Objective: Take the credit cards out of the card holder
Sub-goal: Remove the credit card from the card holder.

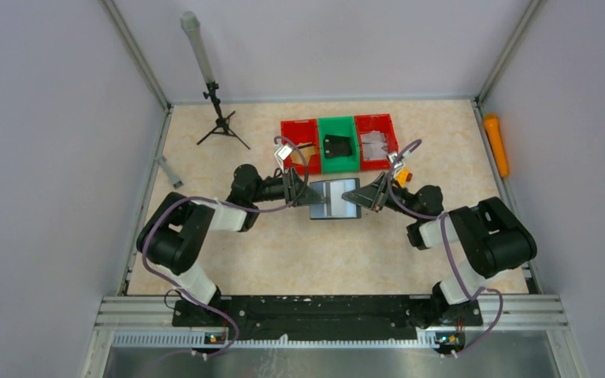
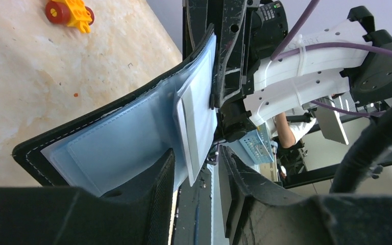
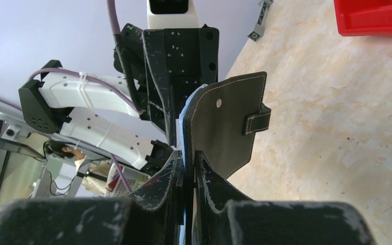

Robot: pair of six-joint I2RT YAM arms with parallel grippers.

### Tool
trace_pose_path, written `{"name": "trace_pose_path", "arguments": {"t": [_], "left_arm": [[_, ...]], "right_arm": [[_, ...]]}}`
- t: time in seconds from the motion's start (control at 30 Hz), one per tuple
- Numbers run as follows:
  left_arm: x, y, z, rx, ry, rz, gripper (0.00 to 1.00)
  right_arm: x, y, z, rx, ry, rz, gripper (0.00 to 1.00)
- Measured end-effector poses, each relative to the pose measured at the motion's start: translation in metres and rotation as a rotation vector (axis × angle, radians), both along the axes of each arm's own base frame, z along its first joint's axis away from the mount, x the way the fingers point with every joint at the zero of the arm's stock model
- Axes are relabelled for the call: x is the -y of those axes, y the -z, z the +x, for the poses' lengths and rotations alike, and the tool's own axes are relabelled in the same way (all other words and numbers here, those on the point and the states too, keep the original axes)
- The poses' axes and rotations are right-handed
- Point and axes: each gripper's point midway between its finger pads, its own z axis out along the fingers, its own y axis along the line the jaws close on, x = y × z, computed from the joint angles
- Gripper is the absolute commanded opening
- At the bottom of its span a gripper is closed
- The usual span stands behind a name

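Two robot arms, one black card holder, two red bins, one green bin with one black case in it, one black tripod, one orange cylinder and one yellow-and-red toy piece are in view, along with one pale marbled tabletop.

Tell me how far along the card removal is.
Done: the card holder is unfolded, pale inside showing. In hand: the right pincer clamps one edge; the left pincer stands open around the inner sleeve. Left: no card looks pulled out yet.
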Motion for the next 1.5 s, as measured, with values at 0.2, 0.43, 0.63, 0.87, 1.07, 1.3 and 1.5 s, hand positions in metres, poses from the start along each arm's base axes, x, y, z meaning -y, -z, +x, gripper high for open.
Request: {"name": "trace_pose_path", "arguments": {"t": [0.2, 0.43, 0.63, 0.87, 1.07, 1.3, 1.5], "left_arm": [[0.0058, 0.0077, -0.0043, -0.035, 0.028, 0.008, 0.15], [0.0061, 0.0062, -0.0062, -0.034, 0.039, 0.004, 0.00], [0.0031, 0.0038, -0.0043, -0.027, 0.036, -0.003, 0.00], [-0.0013, -0.0005, 0.0003, -0.020, 0.022, -0.017, 0.00], [-0.0019, -0.0007, 0.0009, -0.021, 0.020, -0.018, 0.00], [-0.0031, -0.0006, 0.0023, -0.022, 0.015, -0.017, 0.00], [-0.0033, 0.0008, 0.0033, -0.024, 0.011, -0.013, 0.00]], "right_arm": [[-0.0004, -0.0001, -0.0007, -0.004, -0.003, 0.001, 0.00], [-0.0005, -0.0001, -0.0008, -0.005, -0.004, 0.001, 0.00], [-0.0001, -0.0001, -0.0003, -0.004, -0.001, 0.002, 0.00], [0.0013, -0.0004, 0.0010, -0.003, 0.004, 0.002, 0.00], [0.0020, -0.0010, 0.0015, -0.001, 0.006, 0.002, 0.00], [0.0024, -0.0019, 0.0017, 0.007, 0.009, 0.002, 0.00], [0.0029, 0.0000, 0.0032, 0.034, 0.022, -0.022, 0.00]]}}
